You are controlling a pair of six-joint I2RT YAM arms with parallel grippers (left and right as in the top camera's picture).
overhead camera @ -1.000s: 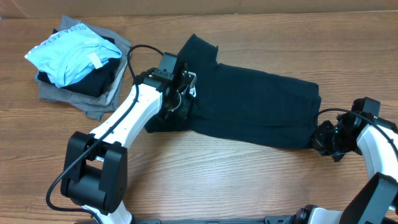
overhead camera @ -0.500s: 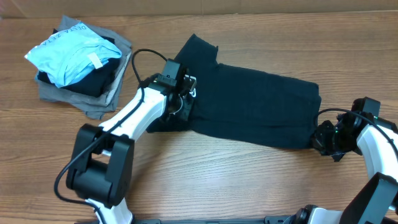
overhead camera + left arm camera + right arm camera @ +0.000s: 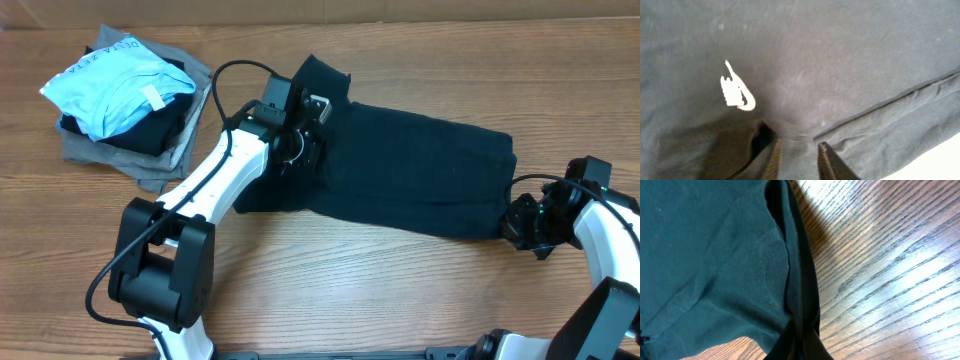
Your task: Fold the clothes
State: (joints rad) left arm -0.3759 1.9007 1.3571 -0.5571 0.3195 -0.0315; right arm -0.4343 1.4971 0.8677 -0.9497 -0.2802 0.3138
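Note:
The black T-shirt (image 3: 420, 175) lies spread across the middle of the wooden table, with one sleeve pointing to the far side. My left gripper (image 3: 305, 150) is above its left part and is partly open. In the left wrist view, the fingers (image 3: 799, 150) hover over the cloth (image 3: 840, 60) just below the white swoosh logo (image 3: 737, 92). My right gripper (image 3: 522, 225) is at the shirt's right edge. It is shut on a folded edge of the fabric (image 3: 705, 255), seen between the fingers (image 3: 802, 340) in the right wrist view.
A pile of clothes stands at the back left, with a light blue garment with lettering (image 3: 115, 85) on top of a grey garment (image 3: 150, 165). Bare wooden table (image 3: 330, 270) lies in front of the shirt.
My left gripper has moved toward the far side of the table, over the shirt's chest, and now hides the logo from above. The right arm has not moved.

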